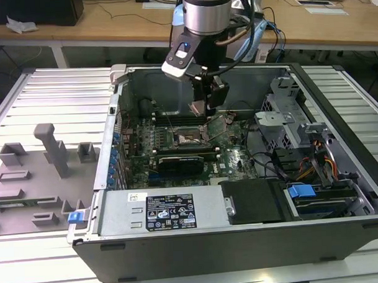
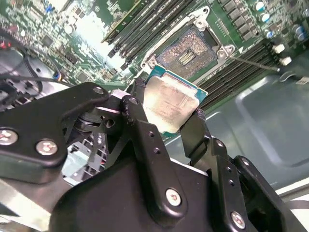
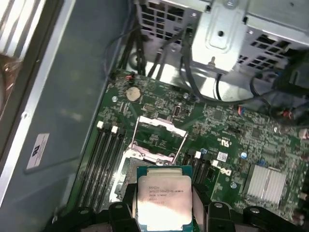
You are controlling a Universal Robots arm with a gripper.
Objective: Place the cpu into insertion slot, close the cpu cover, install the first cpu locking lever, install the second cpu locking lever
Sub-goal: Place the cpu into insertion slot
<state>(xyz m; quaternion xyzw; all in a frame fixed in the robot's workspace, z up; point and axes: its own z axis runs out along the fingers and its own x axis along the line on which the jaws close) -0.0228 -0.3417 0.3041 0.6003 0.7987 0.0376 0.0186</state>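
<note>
The gripper point(image 2: 166, 115) has its two black fingers drawn in to the width of the cpu point(image 2: 171, 102) and pinches it by two opposite edges, with the silvery lid turned toward the wrist cameras. In the exterior view the gripper point(image 1: 203, 107) hangs inside the open computer case point(image 1: 242, 242), near its far wall, and the cpu point(image 1: 198, 107) is held in the air at a tilt.

The insertion slot point(image 2: 188, 52) sits toward the middle of the motherboard point(image 3: 227, 140), between two banks of memory slots point(image 3: 104, 154). Its speckled pin field is bare and clear of the chip. In the first wrist view the cpu point(image 3: 164, 200) covers part of the slot point(image 3: 126, 170), so it looks close above the slot but not seated. The cpu cover point(image 3: 161, 124) stands swung up at the slot's right edge in the exterior view and leaves the opening free.

I judge that the first step, placing the chip, is in hand and unfinished; the cover and both locking levers are not yet done. Finishing this step would seem to call for levelling the chip, squaring its corners to the slot's rim, and lowering it straight and gently, because the pins underneath would bend if it were scraped sideways.
</note>
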